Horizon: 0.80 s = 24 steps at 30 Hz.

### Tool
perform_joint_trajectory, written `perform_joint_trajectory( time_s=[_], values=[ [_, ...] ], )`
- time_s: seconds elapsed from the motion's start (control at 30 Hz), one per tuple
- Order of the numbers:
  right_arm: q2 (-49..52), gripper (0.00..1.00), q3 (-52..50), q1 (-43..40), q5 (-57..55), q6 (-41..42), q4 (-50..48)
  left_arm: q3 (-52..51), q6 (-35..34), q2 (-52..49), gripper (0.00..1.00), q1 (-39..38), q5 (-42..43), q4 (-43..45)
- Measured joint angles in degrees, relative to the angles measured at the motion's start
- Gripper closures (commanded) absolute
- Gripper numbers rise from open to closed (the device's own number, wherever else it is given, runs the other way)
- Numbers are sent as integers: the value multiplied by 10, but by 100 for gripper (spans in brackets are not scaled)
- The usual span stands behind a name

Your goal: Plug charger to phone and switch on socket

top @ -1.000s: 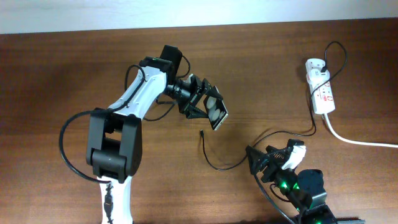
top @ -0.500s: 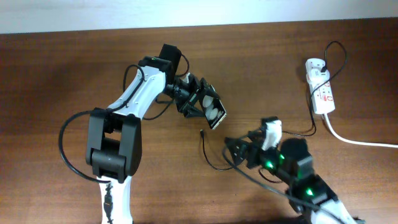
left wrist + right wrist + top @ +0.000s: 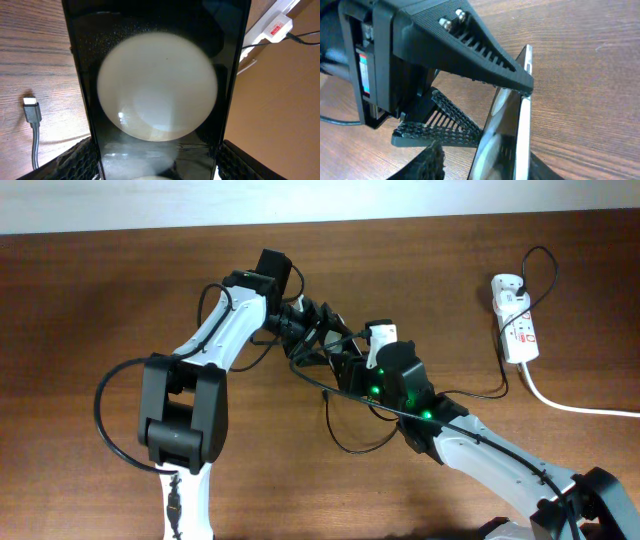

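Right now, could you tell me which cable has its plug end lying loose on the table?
The thin black charger cable; the thick white cord joins the socket.

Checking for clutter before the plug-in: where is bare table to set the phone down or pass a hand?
Bare wood covers the table beyond the left arm, and the far strip between the hands and the socket. The centre is crowded: the left hand holds the phone, the right hand is close by, and the charger lies alongside.
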<state>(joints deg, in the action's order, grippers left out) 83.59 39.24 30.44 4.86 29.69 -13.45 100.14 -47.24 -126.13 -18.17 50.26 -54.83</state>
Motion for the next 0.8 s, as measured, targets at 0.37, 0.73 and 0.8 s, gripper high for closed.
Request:
perform_joint_trajectory(
  time_s=[0.37,0.73,0.8],
  values=[
    [-39,96,-1,-47,8,16,73,6,145,22,1,52,-2,-20],
    [-174,96,3,-212,156,76,236,-274,267,315,1,53,-122,146],
    [-161,96,3,-212,187,80,208,-330,267,373,1,53,-129,181]
  ],
)
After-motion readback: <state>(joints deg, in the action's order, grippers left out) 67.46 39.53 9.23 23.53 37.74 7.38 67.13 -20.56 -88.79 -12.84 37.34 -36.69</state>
